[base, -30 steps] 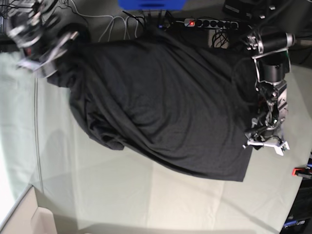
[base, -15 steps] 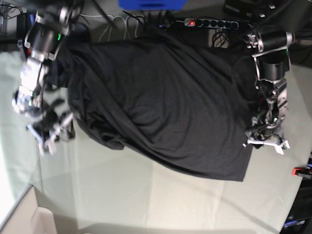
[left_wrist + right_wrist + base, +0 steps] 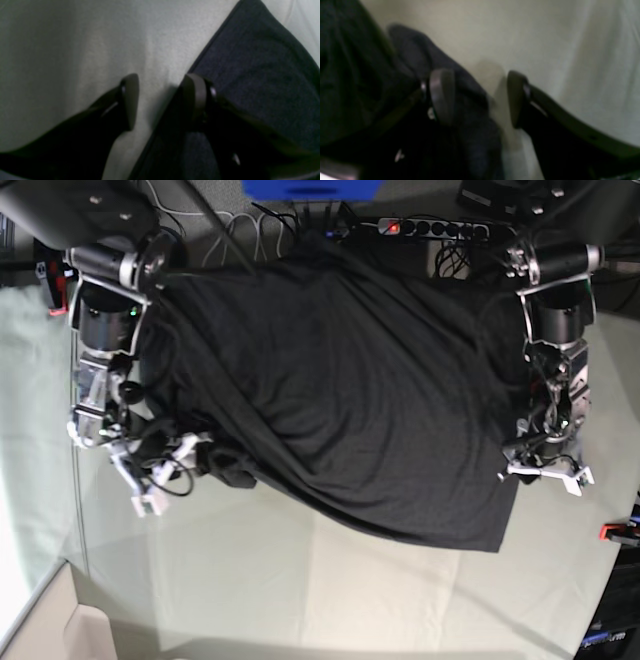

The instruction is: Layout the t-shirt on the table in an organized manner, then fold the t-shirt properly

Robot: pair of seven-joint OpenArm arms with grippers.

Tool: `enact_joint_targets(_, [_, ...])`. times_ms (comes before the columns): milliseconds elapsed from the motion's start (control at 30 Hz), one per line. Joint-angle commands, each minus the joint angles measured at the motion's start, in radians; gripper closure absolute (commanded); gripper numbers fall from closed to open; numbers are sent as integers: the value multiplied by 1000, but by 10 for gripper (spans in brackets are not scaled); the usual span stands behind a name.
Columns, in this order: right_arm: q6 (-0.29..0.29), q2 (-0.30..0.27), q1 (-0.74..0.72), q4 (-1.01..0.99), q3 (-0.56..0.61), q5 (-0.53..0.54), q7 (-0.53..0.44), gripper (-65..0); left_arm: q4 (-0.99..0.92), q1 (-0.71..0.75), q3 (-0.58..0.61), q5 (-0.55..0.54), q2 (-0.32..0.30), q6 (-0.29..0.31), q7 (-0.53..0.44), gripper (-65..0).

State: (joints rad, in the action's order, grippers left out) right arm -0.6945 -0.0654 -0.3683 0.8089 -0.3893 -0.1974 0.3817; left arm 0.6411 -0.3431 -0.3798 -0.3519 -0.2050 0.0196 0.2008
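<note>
Spreading across the far half of the counter (image 3: 300,580), the t-shirt (image 3: 340,390) lies dark side up, rumpled, its far edge hanging toward the cables and power strip (image 3: 430,227) behind. Nearest the camera the pale cloth is bare, with a red clamp (image 3: 612,531) at its right edge.

In the base view's left, the right end effector (image 3: 165,470) sits low at a bunched corner of the shirt; its wrist view shows the jaws parted, one finger (image 3: 441,95) over dark fabric, the other over bare cloth, nothing pinched between them.

On that view's right, the left end effector (image 3: 545,472) rests at the shirt's side hem. Its jaws stand apart, one finger (image 3: 130,100) over bare counter and the other on the fabric's edge, gripping nothing.
</note>
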Motion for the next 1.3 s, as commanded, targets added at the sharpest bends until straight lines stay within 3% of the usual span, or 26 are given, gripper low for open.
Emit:
enact_joint_targets(0, [-4, 8, -5, 11, 5, 9, 1, -338, -2, 2, -2, -2, -7, -17, 52, -289])
enact_joint_targets(167, [-4, 34, 2, 11, 5, 9, 1, -333, -2, 2, -2, -2, -7, -17, 52, -289])
enact_joint_targets(233, [-4, 36, 4, 11, 5, 9, 3, -297, -2, 2, -2, -2, -7, -17, 52, -289])
enact_joint_targets(300, [-4, 36, 4, 8, 5, 9, 3, -226, -2, 2, -2, -2, -7, -17, 52, -289])
enact_joint_targets(433, [-4, 36, 2, 10, 5, 9, 3, 0, -4, 2, -2, -2, -7, -17, 52, -289])
enact_joint_targets(600, [-4, 22, -50, 11, 0, 9, 1, 0, -4, 2, -2, -2, -7, -17, 52, -289])
enact_joint_targets(967, [-4, -66, -232, 11, -1, 14, 0, 0, 4, 3, -2, -6, -7, -17, 55, -289])
enact_joint_targets(1267, [-4, -106, -331, -47, 0, 11, -215, 0, 53, 0, -3, -11, -6, -17, 56, -289])
